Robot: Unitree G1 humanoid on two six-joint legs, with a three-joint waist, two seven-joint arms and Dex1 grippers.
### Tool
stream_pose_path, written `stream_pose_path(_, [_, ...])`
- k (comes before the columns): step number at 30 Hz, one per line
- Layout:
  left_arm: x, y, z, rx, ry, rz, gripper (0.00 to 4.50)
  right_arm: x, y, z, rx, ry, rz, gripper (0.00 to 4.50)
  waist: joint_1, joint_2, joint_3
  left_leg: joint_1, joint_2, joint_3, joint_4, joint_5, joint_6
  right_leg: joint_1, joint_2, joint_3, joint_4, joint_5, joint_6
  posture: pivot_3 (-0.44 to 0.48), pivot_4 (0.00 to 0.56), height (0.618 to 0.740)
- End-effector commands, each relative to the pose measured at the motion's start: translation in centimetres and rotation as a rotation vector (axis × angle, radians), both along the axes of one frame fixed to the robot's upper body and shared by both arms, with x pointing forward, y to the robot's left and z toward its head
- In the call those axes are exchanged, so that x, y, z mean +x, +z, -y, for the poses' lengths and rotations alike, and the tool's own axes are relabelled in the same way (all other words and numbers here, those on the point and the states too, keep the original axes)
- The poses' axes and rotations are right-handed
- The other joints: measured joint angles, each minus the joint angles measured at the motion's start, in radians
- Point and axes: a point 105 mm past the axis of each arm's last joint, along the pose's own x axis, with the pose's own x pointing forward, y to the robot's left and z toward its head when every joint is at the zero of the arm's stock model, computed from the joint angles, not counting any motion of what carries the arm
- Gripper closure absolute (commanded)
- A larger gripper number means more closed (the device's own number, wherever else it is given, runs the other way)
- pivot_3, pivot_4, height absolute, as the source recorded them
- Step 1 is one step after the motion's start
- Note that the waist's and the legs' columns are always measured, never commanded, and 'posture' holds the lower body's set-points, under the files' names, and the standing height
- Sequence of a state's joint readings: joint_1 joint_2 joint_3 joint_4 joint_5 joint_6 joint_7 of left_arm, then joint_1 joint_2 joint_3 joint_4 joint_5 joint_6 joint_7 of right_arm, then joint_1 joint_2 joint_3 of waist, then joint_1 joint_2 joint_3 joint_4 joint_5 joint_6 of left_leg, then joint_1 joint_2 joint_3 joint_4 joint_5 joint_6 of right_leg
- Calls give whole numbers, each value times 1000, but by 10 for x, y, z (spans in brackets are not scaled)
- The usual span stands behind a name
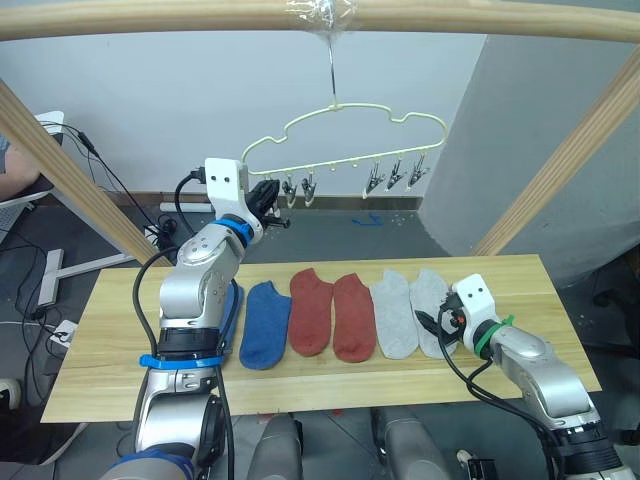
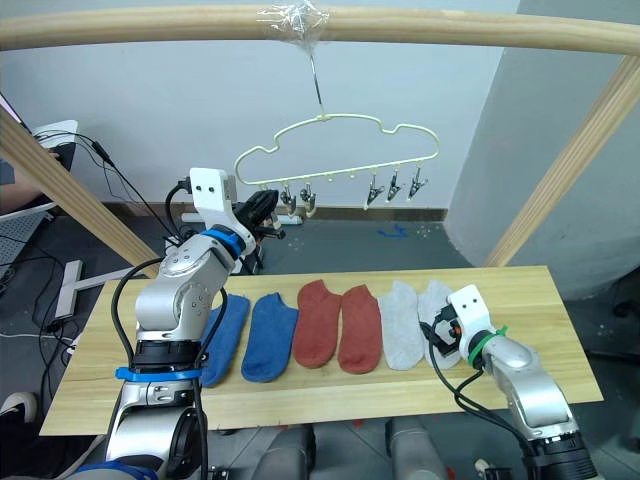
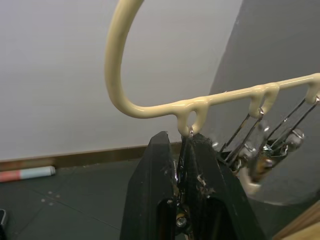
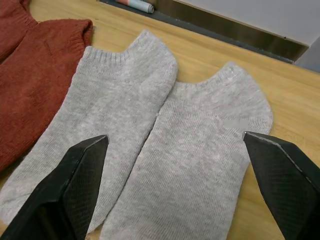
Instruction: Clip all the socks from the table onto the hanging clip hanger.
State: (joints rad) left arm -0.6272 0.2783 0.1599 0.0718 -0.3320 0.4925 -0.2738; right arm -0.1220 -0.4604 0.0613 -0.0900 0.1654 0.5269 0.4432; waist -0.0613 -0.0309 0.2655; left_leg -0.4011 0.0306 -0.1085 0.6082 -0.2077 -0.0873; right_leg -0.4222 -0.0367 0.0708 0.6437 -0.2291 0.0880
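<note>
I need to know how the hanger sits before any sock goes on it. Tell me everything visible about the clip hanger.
The clip hanger is thin pale-yellow wire bent into a cloud-like outline. Its top hook hangs from the wooden pole at a spot wrapped in clear tape. Small dark metal clips dangle from loops along its lower bar, in two clusters, and none holds a sock. It hangs above and behind the table. The left gripper is shut on the clip at its left end.

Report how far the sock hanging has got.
Done: nothing; all six socks lie on the table. In hand: left gripper pinches an end clip on the hanger; right gripper is open over the grey pair. Left: clipping all six.
</note>
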Motion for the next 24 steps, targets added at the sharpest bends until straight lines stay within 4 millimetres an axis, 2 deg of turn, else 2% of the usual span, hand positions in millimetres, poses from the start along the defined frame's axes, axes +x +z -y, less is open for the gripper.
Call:
stream_pose_path(1, [-2, 6, -1, 16, -5, 13, 4497, 11, -14, 4, -17, -26, -23, 0, 0, 0, 0, 0, 0, 0, 0, 0, 0, 0, 0, 0, 0, 0, 0, -6, 260, 740])
stream_pose_path(4, [-1, 7, 1, 16, -14, 13, 4497, 25, -24, 10, 3, -94, -35, 0, 1, 0, 1, 0, 0, 0, 0, 0, 0, 0, 0, 0, 0, 0, 0, -4, 261, 740])
stream_pose_path(8, [-1, 6, 2, 20, -15, 10, 4497, 36, -29, 3, 1, -82, -36, 0, 1, 0, 2, -1, 0, 0, 0, 0, 0, 0, 0, 0, 0, 0, 0, -2, 261, 740])
stream_pose_path(14, [-4, 6, 1, 17, -14, 9, 4497, 41, -44, 17, -40, -144, -67, 0, 3, 0, 2, 0, 0, 0, 0, 0, 0, 1, 0, 0, 0, 0, 0, 19, 259, 740])
stream_pose_path(17, [-4, 7, -3, 16, 1, 10, 4497, 38, -45, 19, 19, -160, -96, 0, 4, 0, 2, 0, 0, 0, 0, 0, 0, 1, 0, 0, 0, 0, 0, 24, 256, 740])
stream_pose_path(24, [-4, 8, -2, 13, -2, 15, 4500, 33, -55, 24, 0, -152, -139, 2306, 4, 0, 1, 0, 0, 0, 0, 0, 0, 1, 0, 0, 0, 0, 1, 27, 257, 740])
